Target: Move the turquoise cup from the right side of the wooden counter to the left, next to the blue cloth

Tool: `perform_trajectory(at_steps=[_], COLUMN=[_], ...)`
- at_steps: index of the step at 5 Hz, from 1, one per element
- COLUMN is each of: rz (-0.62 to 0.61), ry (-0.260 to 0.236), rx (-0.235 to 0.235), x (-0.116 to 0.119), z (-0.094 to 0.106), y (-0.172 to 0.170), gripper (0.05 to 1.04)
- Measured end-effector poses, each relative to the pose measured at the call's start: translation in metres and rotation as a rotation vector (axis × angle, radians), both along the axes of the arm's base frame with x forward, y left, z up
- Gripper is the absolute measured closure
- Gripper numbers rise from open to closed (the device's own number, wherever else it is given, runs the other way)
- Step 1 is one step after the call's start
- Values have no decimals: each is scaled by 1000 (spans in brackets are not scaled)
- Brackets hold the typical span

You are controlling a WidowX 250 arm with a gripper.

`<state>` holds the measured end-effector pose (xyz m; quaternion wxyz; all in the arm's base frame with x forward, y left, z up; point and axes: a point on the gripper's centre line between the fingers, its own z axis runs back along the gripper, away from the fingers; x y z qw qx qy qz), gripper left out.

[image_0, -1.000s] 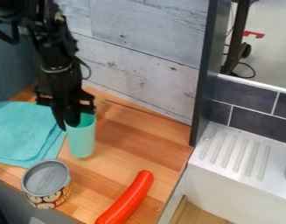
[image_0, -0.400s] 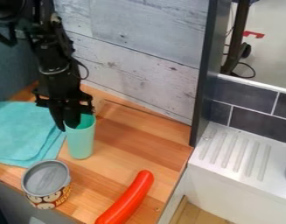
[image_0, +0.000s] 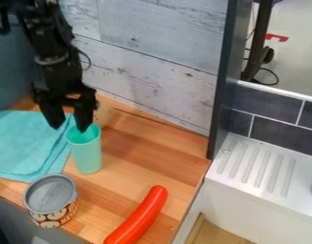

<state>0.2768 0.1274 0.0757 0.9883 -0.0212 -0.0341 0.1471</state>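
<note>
A small kitchen set-up is marked by the wooden countertop [image_0: 155,150] below the gripper [image_0: 69,128], the plank-patterned wall [image_0: 148,55] beside it, and, well away from it past a dark partition [image_0: 222,81], dark tiles [image_0: 273,112] and a white ribbed drainboard [image_0: 273,164]. Farthest from it, a room with a pale floor [image_0: 295,52], black stand [image_0: 256,50] and cable [image_0: 274,76] is seen.

Cup [image_0: 87,155] mint green, cloth [image_0: 24,145] turquoise, sausage [image_0: 138,217] red-orange. Can [image_0: 50,200] grey on top, cartoon-print label. Desk [image_0: 145,152] striped in brown wood tones. End effector [image_0: 70,125] black. Wall boards [image_0: 151,71] mottled pale grey.
</note>
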Motion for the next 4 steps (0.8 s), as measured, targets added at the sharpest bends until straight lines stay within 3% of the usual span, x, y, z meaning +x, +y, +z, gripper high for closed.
perform_trajectory(at_steps=[1, 2, 3, 4], rz=[-2, -61, -256, -319], ry=[-15, -48, -46, -14], rx=[7, 82, 137, 94], x=[-9, -30, -53, -79], z=[21, 66, 81, 73], y=[3, -5, -52, -68], gripper=[73, 76, 76, 79])
